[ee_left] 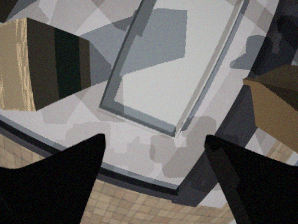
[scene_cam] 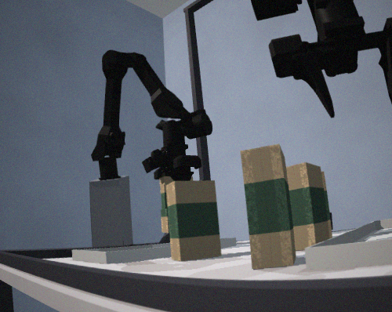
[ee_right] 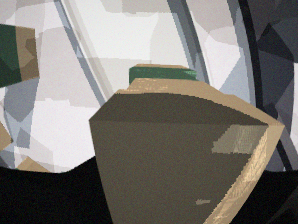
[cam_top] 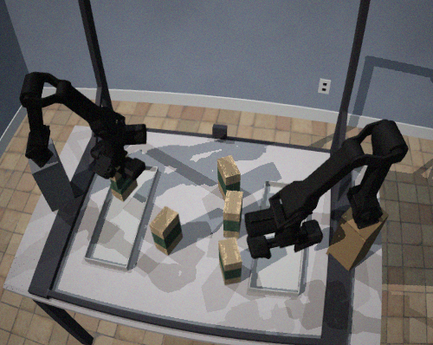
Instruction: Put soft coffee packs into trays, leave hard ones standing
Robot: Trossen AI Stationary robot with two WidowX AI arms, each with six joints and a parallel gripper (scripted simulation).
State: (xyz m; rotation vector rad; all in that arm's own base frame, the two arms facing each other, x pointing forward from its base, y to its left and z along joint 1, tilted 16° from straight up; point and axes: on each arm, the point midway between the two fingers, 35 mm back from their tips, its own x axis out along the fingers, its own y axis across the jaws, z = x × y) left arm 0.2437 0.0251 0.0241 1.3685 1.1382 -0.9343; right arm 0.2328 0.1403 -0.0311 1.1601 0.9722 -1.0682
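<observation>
My right gripper (cam_top: 122,171) (scene_cam: 177,174) is shut on a tan pack with a green band (cam_top: 125,190) (ee_right: 170,160), held roughly upright a little above the right tray (cam_top: 106,263) (scene_cam: 106,257). The other pack of that row (cam_top: 166,230) (scene_cam: 194,219) (ee_right: 10,55) stands beside the tray. The left row stands as a far pack (cam_top: 229,173), a middle pack (cam_top: 232,212) (scene_cam: 306,204) and a near pack (cam_top: 230,260) (scene_cam: 266,208) (ee_left: 42,65). My left gripper (scene_cam: 364,111) (ee_left: 156,140) is open and empty, high over the left tray (cam_top: 274,290) (scene_cam: 341,255) (ee_left: 145,122). Softness is not visible.
A brown block (cam_top: 355,247) (ee_left: 272,100) is under the left arm's base, and a grey block (cam_top: 54,186) (scene_cam: 111,212) under the right arm's. Dark rails (cam_top: 186,318) border the bench. Dark posts (cam_top: 347,82) rise at the back corners.
</observation>
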